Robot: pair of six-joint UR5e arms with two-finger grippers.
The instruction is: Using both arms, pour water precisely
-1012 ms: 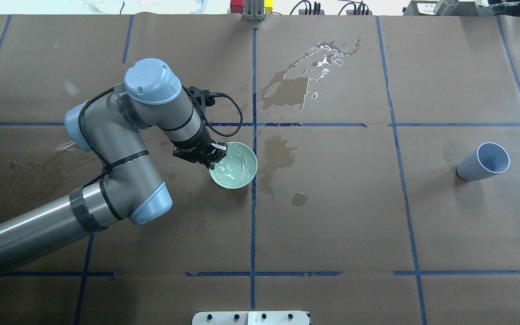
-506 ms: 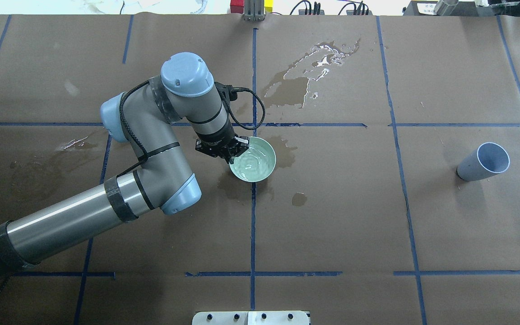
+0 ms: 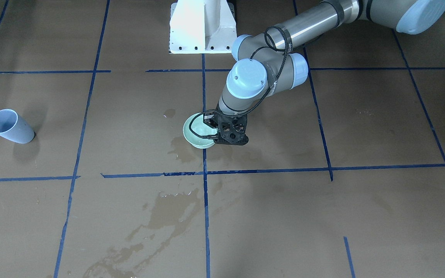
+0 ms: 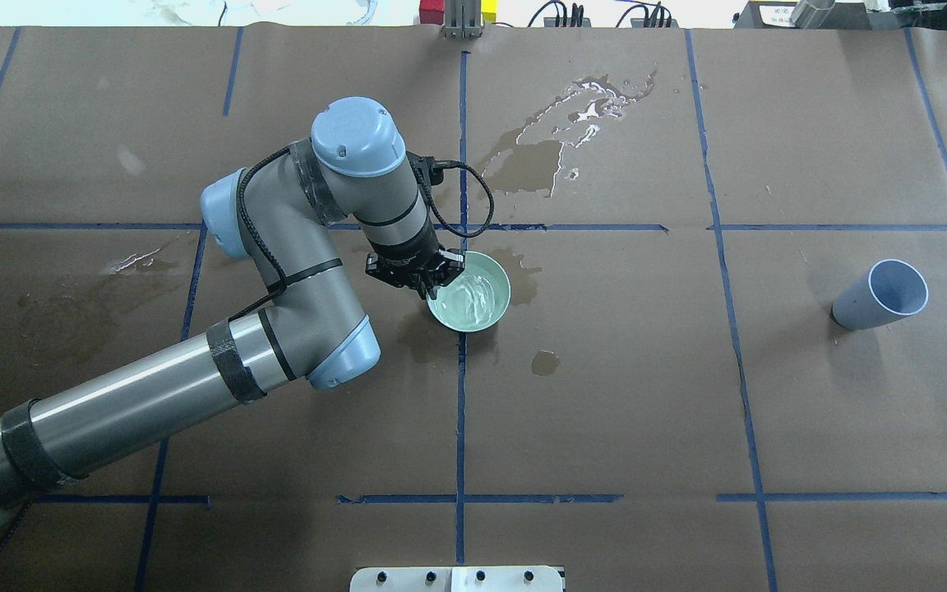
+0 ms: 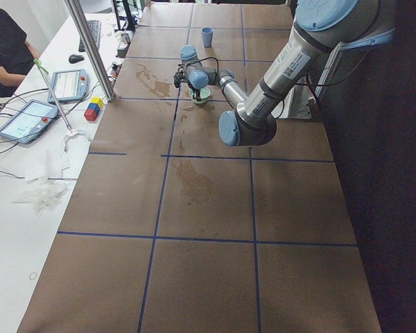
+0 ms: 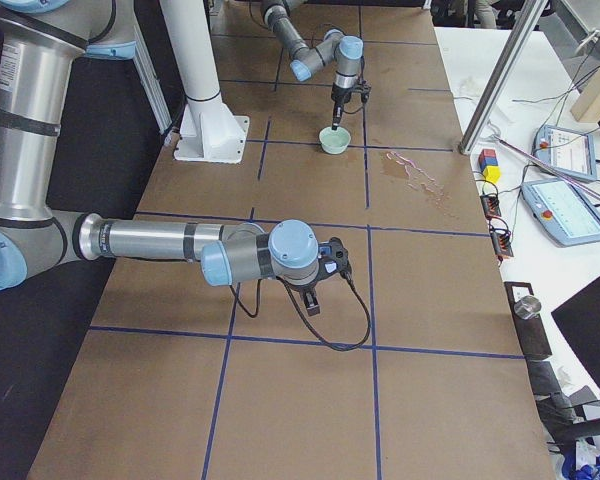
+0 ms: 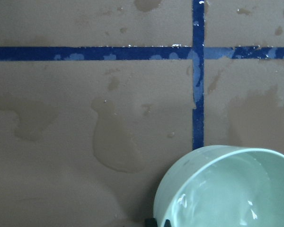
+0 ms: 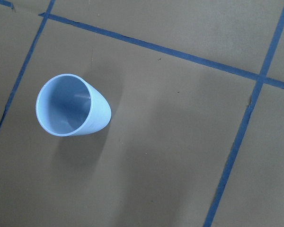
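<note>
Grip confirmed: the left gripper (image 4: 434, 284) pinches the arm-side rim of a pale green round bowl (image 4: 506, 289), black fingers pressed onto it. Water (image 4: 469, 302) lies inside the bowl as a rippled, glinting sheen. My left wrist view shows those glints closer, but of the fingers only dark tips at its bottom edge. The bowl is at the central blue tape line (image 4: 460, 411) on the brown paper table cover (image 4: 605, 395), among dark wet stains (image 4: 523, 164).

The right gripper (image 6: 313, 302) shows only in the exterior right view, so I cannot tell its state, open or closed. Its wrist camera looks down on a pale blue plastic cup (image 8: 99, 111). The overhead view places this cup well apart from the bowl.
</note>
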